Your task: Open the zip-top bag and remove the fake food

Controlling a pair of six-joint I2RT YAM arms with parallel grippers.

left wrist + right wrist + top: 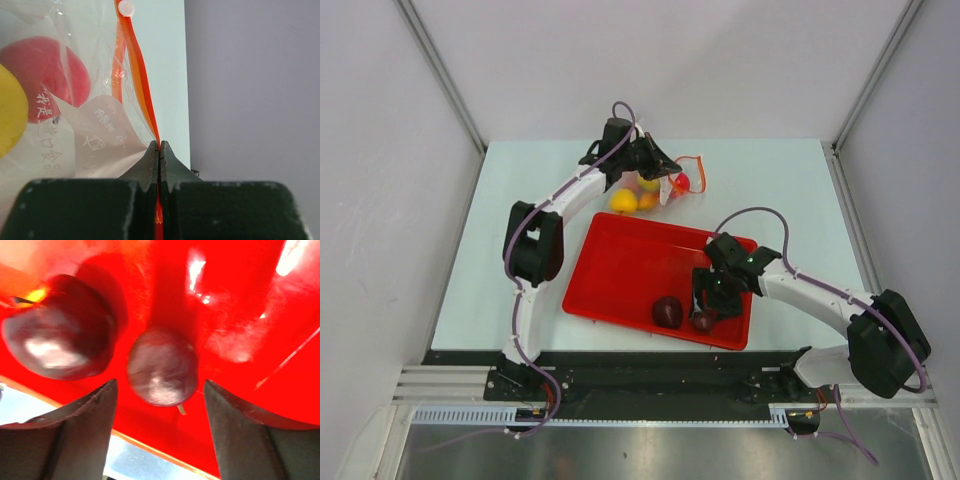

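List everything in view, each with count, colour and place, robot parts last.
zip-top bag: one, clear with an orange-red zip strip, far middle of the table, beyond the tray.
fake food in the bag: at least three pieces seen, yellow, orange and red, inside the pouch.
maroon fake food: two, dark maroon, by the tray's near edge, the larger to the left of the smaller.
tray: one, red, middle of the table.
table: one, pale, under everything.
left gripper: one, black, shut on the bag's zip strip.
right gripper: one, black, open, fingers either side of the smaller maroon piece, not touching it.
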